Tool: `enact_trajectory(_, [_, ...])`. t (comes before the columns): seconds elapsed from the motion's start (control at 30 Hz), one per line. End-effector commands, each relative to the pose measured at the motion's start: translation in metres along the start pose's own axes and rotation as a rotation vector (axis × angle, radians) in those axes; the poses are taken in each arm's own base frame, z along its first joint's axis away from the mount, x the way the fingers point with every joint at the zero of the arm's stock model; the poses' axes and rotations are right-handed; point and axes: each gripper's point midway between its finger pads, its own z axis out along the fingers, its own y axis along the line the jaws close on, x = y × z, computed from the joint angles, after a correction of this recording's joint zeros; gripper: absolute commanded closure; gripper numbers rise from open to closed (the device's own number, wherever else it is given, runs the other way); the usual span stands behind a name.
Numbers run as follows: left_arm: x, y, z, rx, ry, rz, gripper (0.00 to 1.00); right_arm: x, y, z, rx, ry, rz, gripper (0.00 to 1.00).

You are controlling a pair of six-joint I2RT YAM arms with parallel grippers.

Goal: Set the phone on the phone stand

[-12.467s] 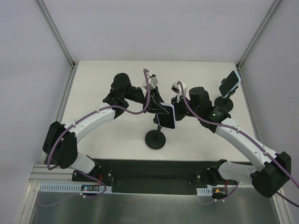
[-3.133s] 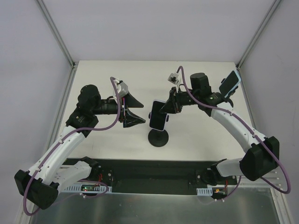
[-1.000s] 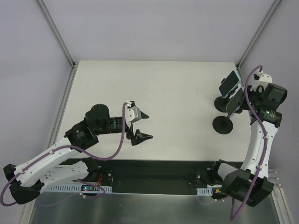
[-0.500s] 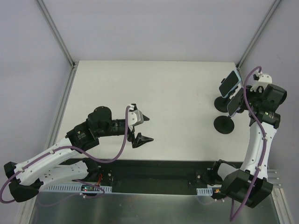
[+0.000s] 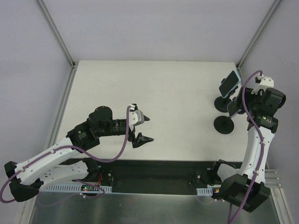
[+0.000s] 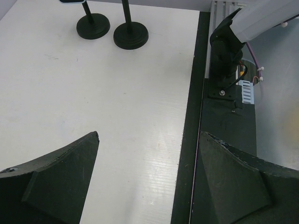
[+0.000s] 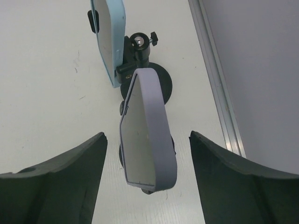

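Note:
A phone in a lavender case (image 7: 147, 130) (image 5: 233, 107) sits tilted on a black phone stand (image 5: 223, 124) (image 6: 131, 35) at the table's right side. Its stand is mostly hidden behind it in the right wrist view. My right gripper (image 7: 147, 134) (image 5: 239, 101) is open. Its fingers stand on either side of the phone, and a gap shows on each side. My left gripper (image 5: 148, 129) (image 6: 149, 135) hangs open over the near middle of the table, with nothing between its fingers.
A second phone in a light blue case (image 5: 230, 84) (image 7: 110, 37) rests on its own black stand (image 5: 221, 103) (image 6: 93, 25) just behind the first. An aluminium rail (image 7: 215, 84) runs along the table's right edge. A black base plate (image 6: 224, 116) borders the near edge.
My right gripper has opened and let go of the lavender phone, which stays on its stand. The right wrist has moved far to the right. The left arm has moved a short way and opened its gripper.

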Motion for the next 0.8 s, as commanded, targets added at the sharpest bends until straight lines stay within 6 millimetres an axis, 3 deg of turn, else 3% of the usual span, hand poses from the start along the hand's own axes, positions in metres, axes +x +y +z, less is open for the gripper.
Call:
enact_trajectory(0.0, [-0.005, -0.005, 0.001, 0.030, -0.017, 0.016, 0.12, -0.017, -0.009, -0.010, 0.067, -0.074, 0.027, 0.21])
enact_trajectory(0.1, [-0.007, -0.004, 0.000, 0.032, -0.022, 0.012, 0.12, -0.015, -0.014, -0.013, 0.103, -0.059, 0.049, 0.07])
enact_trajectory(0.23, [-0.008, -0.004, -0.001, 0.030, -0.026, 0.017, 0.12, -0.014, -0.015, -0.019, 0.126, -0.051, 0.089, 0.01])
enact_trajectory(0.33, [-0.009, -0.002, -0.002, 0.020, -0.029, 0.020, 0.12, -0.010, -0.022, -0.028, 0.188, -0.027, 0.130, 0.00])
enact_trajectory(0.5, [-0.008, 0.001, -0.001, 0.005, -0.024, 0.021, 0.11, -0.018, -0.033, -0.068, 0.313, -0.025, 0.195, 0.03])
enact_trajectory(0.57, [-0.006, 0.004, -0.001, -0.008, -0.017, 0.020, 0.11, -0.037, -0.025, -0.088, 0.287, -0.079, 0.194, 0.03])
enact_trajectory(0.77, [-0.004, 0.021, 0.001, -0.060, -0.013, -0.016, 0.11, -0.058, 0.031, -0.122, 0.100, -0.086, 0.045, 0.03])
